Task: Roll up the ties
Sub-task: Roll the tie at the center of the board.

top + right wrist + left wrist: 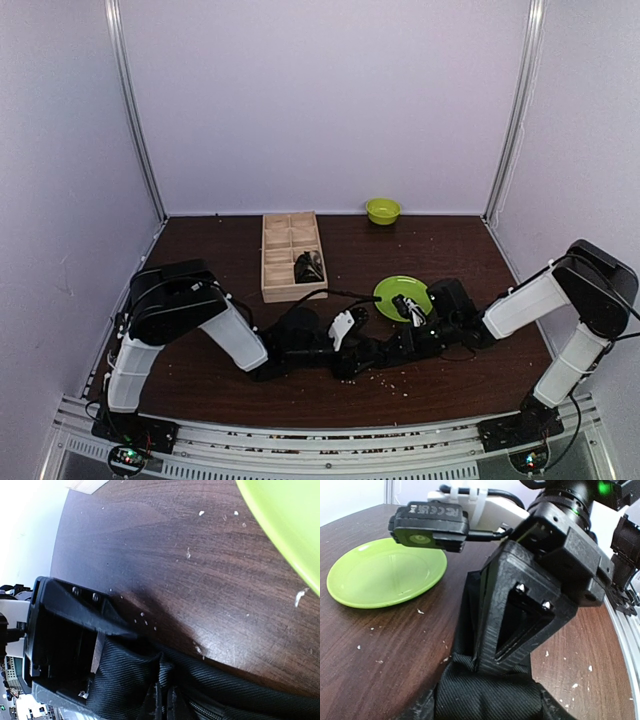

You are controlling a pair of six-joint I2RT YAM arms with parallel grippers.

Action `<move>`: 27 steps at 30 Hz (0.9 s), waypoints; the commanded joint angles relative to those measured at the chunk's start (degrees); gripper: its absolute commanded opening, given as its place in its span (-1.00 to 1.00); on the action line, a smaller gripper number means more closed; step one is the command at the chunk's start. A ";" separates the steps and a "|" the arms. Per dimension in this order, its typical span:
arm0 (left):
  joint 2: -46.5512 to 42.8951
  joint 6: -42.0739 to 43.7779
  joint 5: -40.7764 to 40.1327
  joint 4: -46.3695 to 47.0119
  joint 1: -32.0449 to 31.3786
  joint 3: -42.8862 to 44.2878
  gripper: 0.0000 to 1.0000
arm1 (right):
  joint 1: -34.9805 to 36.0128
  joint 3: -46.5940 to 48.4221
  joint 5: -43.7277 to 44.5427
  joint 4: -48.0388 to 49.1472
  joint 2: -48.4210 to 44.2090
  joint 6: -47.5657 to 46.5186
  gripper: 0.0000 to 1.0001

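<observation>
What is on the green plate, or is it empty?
Empty, as far as seen: the plate shows only bare green; a camera hides its far rim.

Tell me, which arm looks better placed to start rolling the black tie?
Probably the left. The left gripper stands with jaws apart around the tie, ready to close and turn it; the right gripper is shut on the tie, pinning it to the table.
</observation>
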 commanded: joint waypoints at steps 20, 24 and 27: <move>-7.85 20.03 -6.99 -34.88 -2.05 3.63 -0.20 | 0.21 3.26 -2.30 -12.30 -10.07 3.62 0.11; -7.94 20.47 -7.28 -35.67 -2.14 3.84 -0.19 | 0.90 4.49 -1.69 -10.77 -5.96 4.69 0.00; -7.92 20.87 -7.20 -36.33 -2.14 4.10 -0.19 | 1.27 5.59 0.06 -11.21 -3.60 4.40 -0.13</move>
